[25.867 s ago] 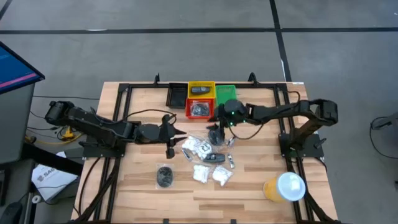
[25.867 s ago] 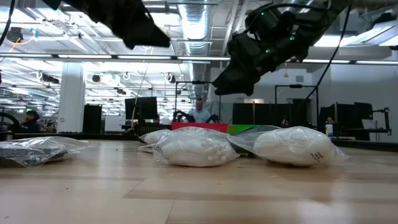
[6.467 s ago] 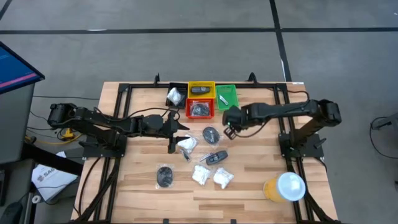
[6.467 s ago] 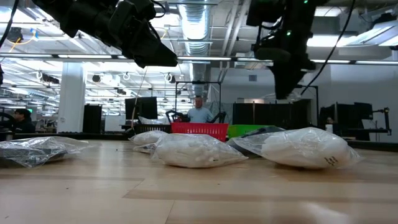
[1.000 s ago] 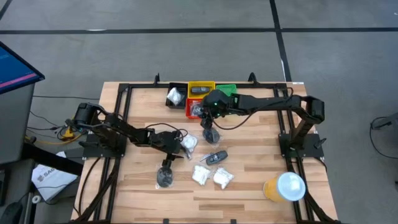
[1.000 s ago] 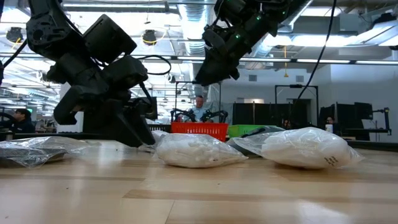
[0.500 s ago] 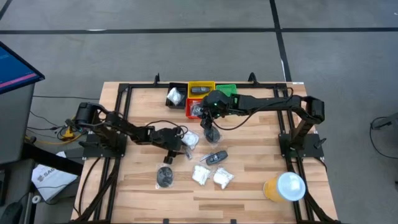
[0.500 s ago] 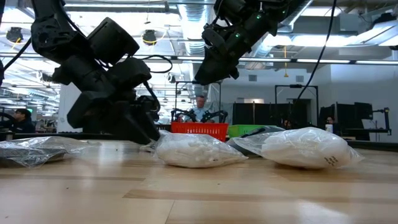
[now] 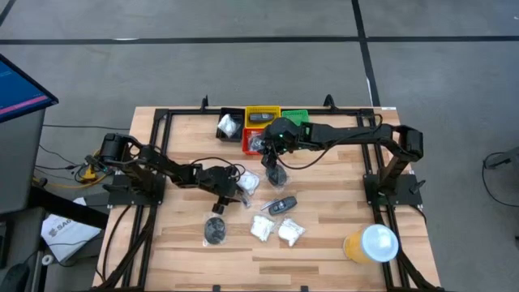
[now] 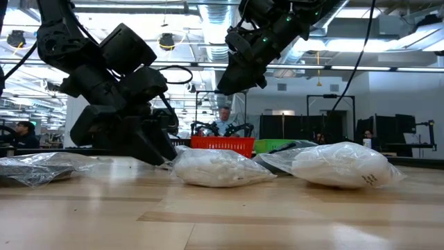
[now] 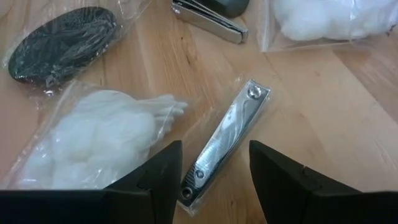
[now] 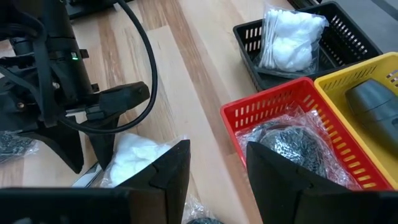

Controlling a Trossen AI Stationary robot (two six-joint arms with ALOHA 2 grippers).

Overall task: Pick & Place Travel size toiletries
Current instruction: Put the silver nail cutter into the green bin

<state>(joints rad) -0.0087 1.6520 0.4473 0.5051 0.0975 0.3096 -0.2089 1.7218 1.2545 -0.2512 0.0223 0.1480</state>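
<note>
Silvery nail clipper (image 11: 224, 140), bagged, lies flat on the desk (image 11: 323, 124) just ahead of the spread, empty left pincer (image 11: 214, 177); best to lower squarely astride its narrow body before clenching, while the right pincer (image 12: 214, 165), parted and empty, waits beside the red bin (image 12: 292, 124).

I get four views: high one straight down on the whole table (image 9: 186, 243); low one at tabletop height, level across it, close behind two white packets (image 10: 215, 169). Left wrist cam looks steeply down, very near, nail clipper (image 11: 227, 140) just ahead of the left gripper (image 11: 214, 171). Right wrist cam sits higher, sees red bin (image 12: 298, 134) ahead of the right gripper (image 12: 217, 165), shared with high and low
</note>
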